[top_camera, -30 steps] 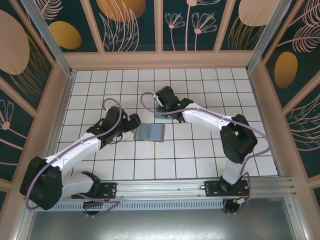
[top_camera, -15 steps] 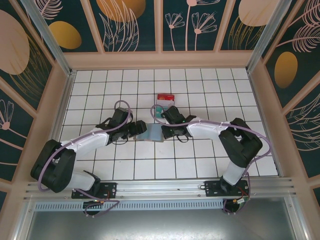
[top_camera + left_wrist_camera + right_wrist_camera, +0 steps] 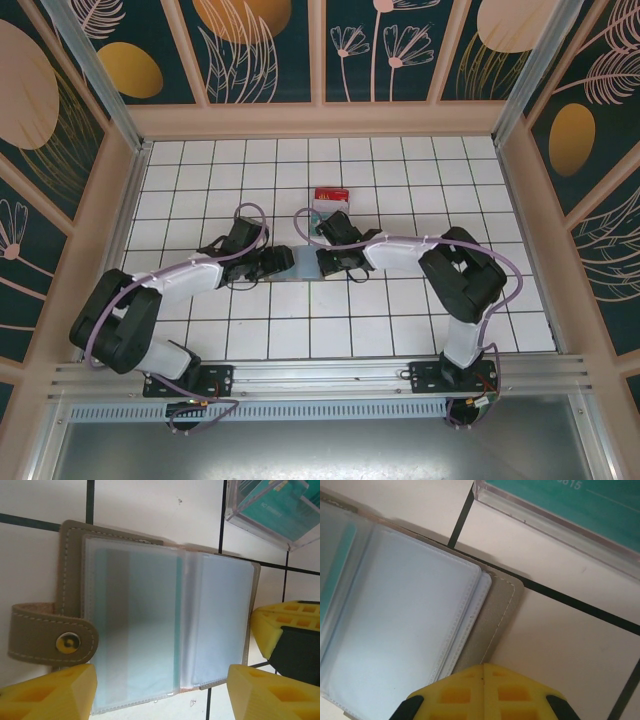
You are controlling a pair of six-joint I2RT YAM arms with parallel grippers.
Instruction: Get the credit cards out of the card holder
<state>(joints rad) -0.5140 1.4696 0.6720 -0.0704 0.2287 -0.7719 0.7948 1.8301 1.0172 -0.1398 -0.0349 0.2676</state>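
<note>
Right jaws pressed together, we pin the edge of the card holder point(image 3: 165, 622); our spread left jaws, straddling it, should nip the teal card point(image 3: 132, 630).

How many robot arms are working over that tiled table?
2. The left arm reaches in from the near left, the right arm from the near right; they meet at the open wallet. None seems hidden.

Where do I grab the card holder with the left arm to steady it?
Probably the snap tab: it juts past the card holder's cover edge. The holder lies flat and open, so come down from above on the tab's side, left gripper jaws straddling it.
</note>
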